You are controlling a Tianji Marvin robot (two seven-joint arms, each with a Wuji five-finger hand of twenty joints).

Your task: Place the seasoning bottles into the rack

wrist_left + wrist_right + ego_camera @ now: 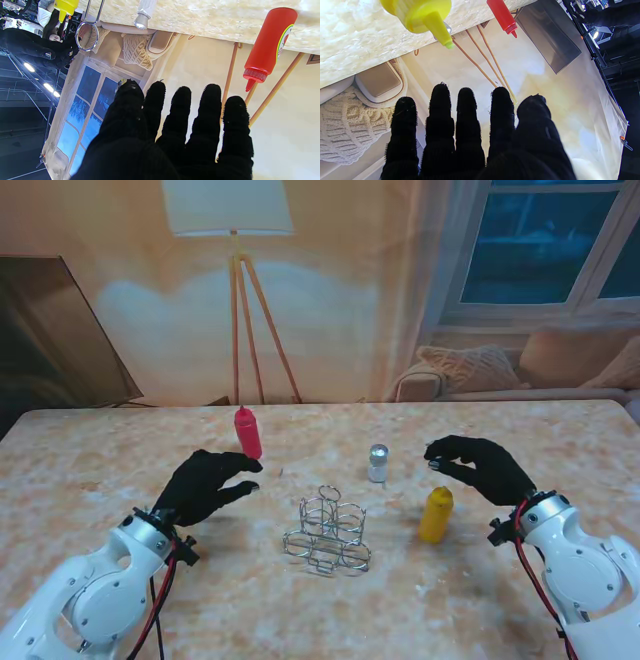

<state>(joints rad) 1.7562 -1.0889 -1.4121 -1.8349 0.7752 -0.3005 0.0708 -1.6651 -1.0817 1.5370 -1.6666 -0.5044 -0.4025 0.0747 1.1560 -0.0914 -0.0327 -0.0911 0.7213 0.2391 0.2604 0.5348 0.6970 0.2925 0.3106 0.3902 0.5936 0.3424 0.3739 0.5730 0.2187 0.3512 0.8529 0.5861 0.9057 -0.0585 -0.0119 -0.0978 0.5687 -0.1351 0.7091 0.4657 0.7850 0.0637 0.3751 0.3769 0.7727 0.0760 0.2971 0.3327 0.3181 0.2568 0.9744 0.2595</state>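
Note:
A wire rack (327, 532) stands at the table's middle, nothing in it. The red squeeze bottle (247, 432) stands upright to its far left, also seen in the left wrist view (268, 45) and the right wrist view (502, 15). A small silver-capped shaker (377, 463) stands beyond the rack. The yellow squeeze bottle (436, 514) is upright at the rack's right, close in the right wrist view (420, 15). My left hand (207, 485) hovers open just nearer than the red bottle. My right hand (478, 467) hovers open right of the yellow bottle, holding nothing.
The marble-patterned table (120, 470) ends at a printed backdrop with a floor lamp (240, 290) and a sofa. A rack ring (86, 36) shows in the left wrist view.

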